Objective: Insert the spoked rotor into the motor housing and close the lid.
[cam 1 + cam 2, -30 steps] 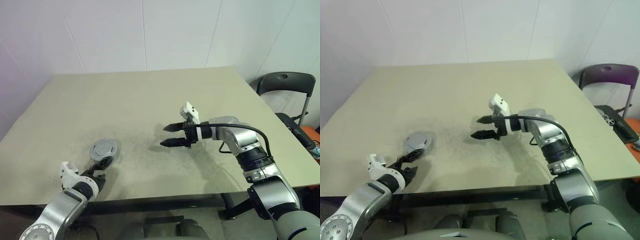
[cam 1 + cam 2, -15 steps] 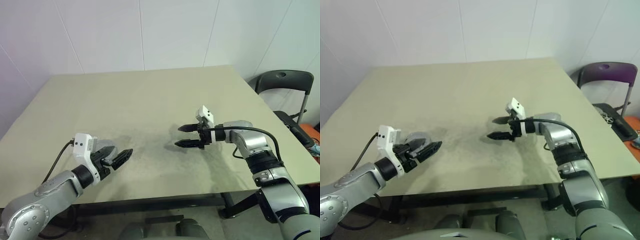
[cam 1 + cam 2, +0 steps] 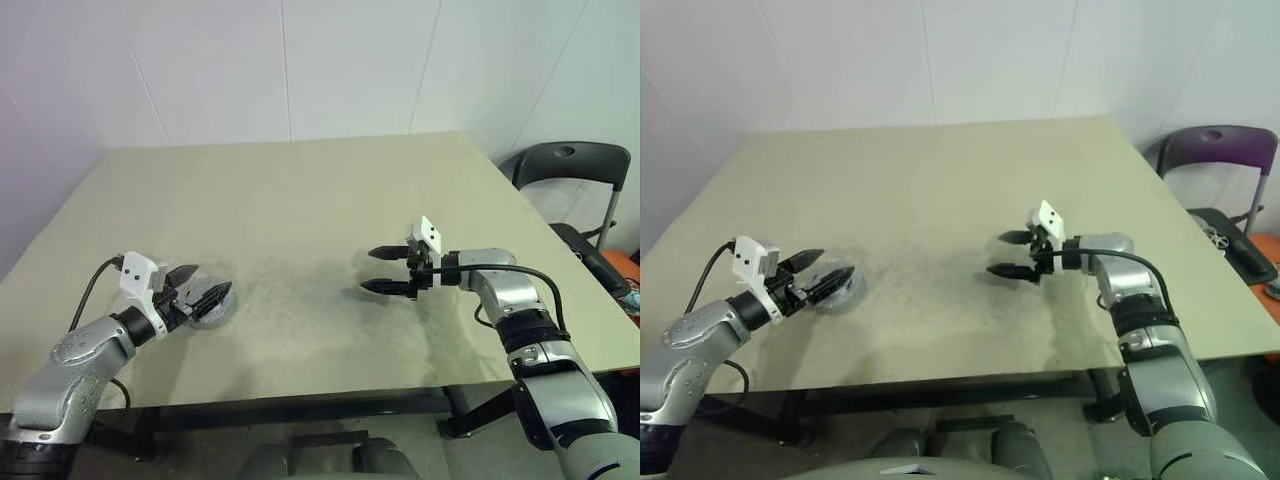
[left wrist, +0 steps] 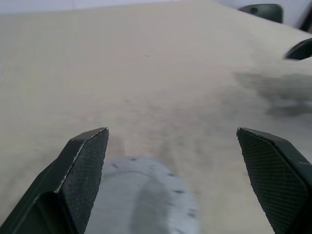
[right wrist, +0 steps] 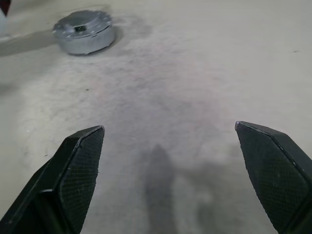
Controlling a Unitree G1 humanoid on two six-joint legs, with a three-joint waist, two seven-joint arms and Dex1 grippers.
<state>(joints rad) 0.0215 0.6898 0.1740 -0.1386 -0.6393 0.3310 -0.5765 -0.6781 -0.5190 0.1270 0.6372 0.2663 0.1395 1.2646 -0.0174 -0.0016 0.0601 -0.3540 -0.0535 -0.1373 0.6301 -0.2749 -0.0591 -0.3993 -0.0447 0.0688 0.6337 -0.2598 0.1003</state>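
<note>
Grey metal, round and squat, the motor housing (image 5: 84,32) sat flat on the tan table (image 3: 300,200) with the lid (image 5: 82,23) seated on top of it, so the two read as one closed can. No spoked wheel lay loose anywhere on the tabletop; judging from that, the wheel was already inside and the lid closed, leaving little or nothing of the job, though whether the lid was fully seated could not be told from these views.

The closed can stood upright, its round axis straight up from the table and its lid facing the ceiling. Being round, it had no long side to speak of; a small dark rectangular mark on the lid was the only thing giving it a heading, and that faced roughly toward the right gripper (image 3: 386,270).

The left gripper (image 3: 204,287) had its fingers spread wide and held nothing. The can lay just below and between its fingertips, close to them, not visibly touched. In the left wrist view its grey top showed low between the two fingers (image 4: 83,170).

The right gripper also had its fingers spread, with nothing between them, hanging above bare table. The can sat well apart from its fingertips, out ahead of them and off toward one finger's side.
</note>
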